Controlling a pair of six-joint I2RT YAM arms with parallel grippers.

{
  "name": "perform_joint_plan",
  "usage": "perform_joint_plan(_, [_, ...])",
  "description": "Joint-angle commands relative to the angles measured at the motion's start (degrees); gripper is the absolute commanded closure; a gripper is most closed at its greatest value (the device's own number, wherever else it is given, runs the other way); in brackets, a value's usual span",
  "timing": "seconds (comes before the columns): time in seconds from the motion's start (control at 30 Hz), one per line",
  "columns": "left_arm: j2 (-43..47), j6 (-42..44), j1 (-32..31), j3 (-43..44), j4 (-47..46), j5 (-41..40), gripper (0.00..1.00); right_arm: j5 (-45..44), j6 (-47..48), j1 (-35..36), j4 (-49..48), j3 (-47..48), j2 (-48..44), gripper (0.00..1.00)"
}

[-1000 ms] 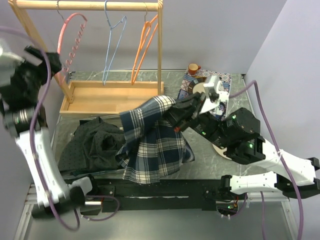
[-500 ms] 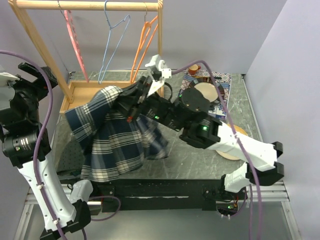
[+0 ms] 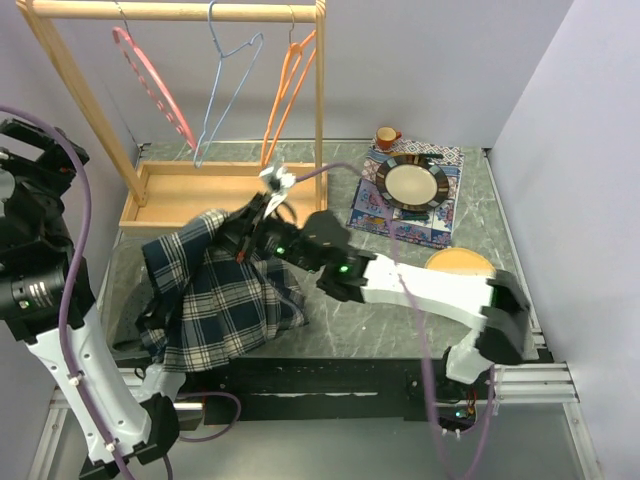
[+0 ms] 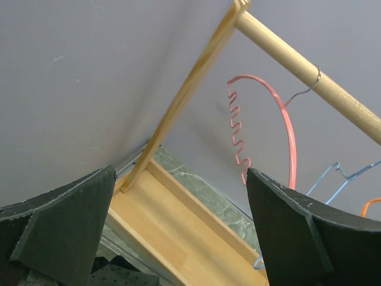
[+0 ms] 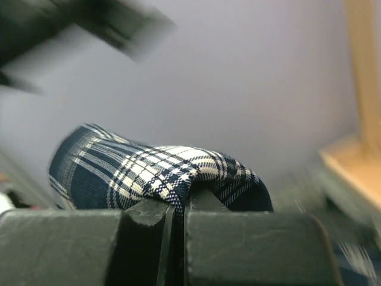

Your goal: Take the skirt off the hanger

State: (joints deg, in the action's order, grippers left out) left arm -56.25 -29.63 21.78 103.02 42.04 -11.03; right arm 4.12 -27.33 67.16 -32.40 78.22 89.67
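Observation:
The skirt is navy and white plaid. It hangs in a heap over dark clothes at the table's left front. My right gripper is shut on a fold of the skirt and reaches left across the table. The pink hanger hangs bare on the wooden rail; it also shows in the left wrist view. My left gripper is open and empty, held high beside the rack's left post.
A blue hanger and an orange hanger hang on the rail. The rack's wooden tray base lies behind the clothes. A plate on a patterned mat, a small cup and an orange disc sit at the right.
My right gripper has carried the skirt leftward and down over the dark clothes. The pink hanger swings bare on the rail. My left arm has shifted slightly left.

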Motion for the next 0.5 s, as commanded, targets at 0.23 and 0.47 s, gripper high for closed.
perform_joint_plan(0.23, [1.22,-4.99,0.10,-10.64,-2.14,5.49,0.03,-6.66,-4.75,-3.00,4.19,2.20,22.65,1.00])
perform_joint_plan(0.47, [6.06,-15.18,-0.86,-22.85,-2.67,-4.18,0.03,-10.17,-2.73,-1.85,14.37,10.02,30.03,1.00])
